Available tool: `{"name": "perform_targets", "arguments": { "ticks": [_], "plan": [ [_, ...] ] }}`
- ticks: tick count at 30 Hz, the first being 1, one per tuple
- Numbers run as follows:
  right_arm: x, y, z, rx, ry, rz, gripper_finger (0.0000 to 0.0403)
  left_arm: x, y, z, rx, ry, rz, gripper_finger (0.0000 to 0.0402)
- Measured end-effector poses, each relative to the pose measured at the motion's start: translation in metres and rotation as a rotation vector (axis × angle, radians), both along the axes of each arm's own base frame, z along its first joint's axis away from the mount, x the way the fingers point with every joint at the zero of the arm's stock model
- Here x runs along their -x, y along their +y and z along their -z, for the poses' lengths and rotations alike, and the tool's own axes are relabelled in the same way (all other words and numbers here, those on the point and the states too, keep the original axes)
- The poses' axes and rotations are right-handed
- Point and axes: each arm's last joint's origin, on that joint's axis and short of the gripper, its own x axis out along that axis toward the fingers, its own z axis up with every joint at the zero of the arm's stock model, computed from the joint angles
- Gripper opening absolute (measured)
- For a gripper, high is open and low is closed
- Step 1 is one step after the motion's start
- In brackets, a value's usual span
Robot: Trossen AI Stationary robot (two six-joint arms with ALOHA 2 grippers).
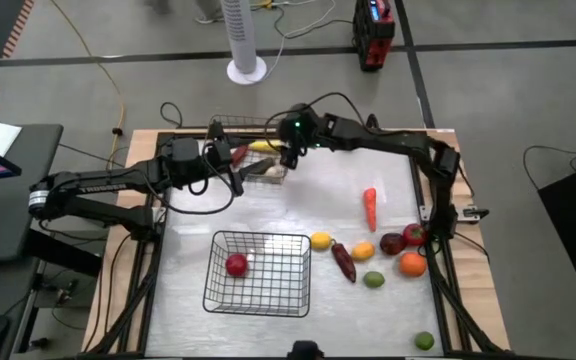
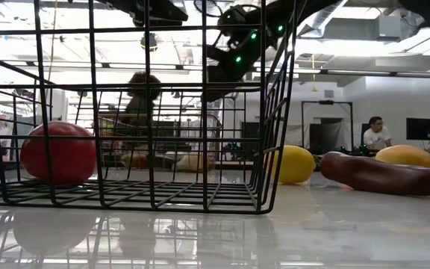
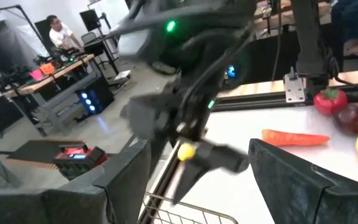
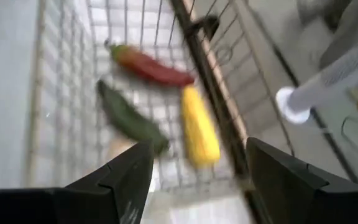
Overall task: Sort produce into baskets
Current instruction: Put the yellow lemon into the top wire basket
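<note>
Baskets first: the near basket (image 1: 258, 272) sits at the front of the table with one round red piece (image 1: 236, 264) in it, and the far basket (image 1: 230, 127) at the back edge already holds a long red pepper (image 4: 148, 66), a long green one (image 4: 128, 118) and a long yellow one (image 4: 199, 134). My right gripper (image 4: 194, 171) hangs over that far basket with its fingers spread and nothing between them — released. My left gripper (image 3: 197, 180) sits just beside it, also parted and empty. What is left lies on the right side of the table: a carrot (image 1: 369, 207), a dark red chili (image 1: 343, 260), two yellow pieces (image 1: 321, 240), an orange (image 1: 412, 264), a dark red round one (image 1: 392, 243), a tomato-like one (image 1: 414, 234), and two green rounds (image 1: 373, 279). I judge all of it light, probably stiff and smooth-skinned, so slippery on this glossy top. The long ones I would pinch across the thick middle — square to their length; the round ones across the widest part, since they will roll if nudged.
</note>
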Motion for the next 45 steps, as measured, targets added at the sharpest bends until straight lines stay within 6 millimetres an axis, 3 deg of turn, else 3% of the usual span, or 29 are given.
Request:
{"name": "perform_targets", "arguments": {
  "ticks": [4,7,11,16,21,24,28,39,45],
  "plan": [
    [0.024,0.024,-0.014,-0.081,0.121,-0.003,0.0284,0.000,0.000,0.000,0.001,0.000,-0.011,0.0261],
    [0.046,0.050,-0.010,-0.142,0.189,-0.009,0.0284,-0.001,0.001,0.001,0.003,0.000,-0.013,0.0261],
    [0.078,0.090,0.007,-0.208,0.232,-0.022,0.0284,-0.001,0.001,0.000,0.002,-0.005,-0.016,0.0261],
    [0.112,0.142,0.031,-0.271,0.157,-0.064,0.0284,-0.001,0.001,0.000,0.008,-0.010,-0.017,0.0261],
    [0.126,0.190,0.056,-0.301,0.027,-0.193,0.0284,-0.001,0.001,-0.001,0.006,-0.022,-0.017,0.0261],
    [0.127,0.209,0.069,-0.242,-0.004,-0.239,0.0284,-0.001,0.001,-0.002,0.006,-0.030,-0.017,0.0261],
    [0.120,0.222,0.086,-0.201,0.014,-0.281,0.0289,-0.001,0.001,-0.002,0.017,-0.035,-0.018,0.0261],
    [0.102,0.220,0.137,-0.229,0.170,-0.269,0.0295,-0.001,0.001,0.000,0.016,-0.009,-0.015,0.0261],
    [0.101,0.212,0.143,-0.254,0.193,-0.256,0.0281,-0.001,0.001,0.001,0.016,-0.007,-0.015,0.0261]
  ]
}}
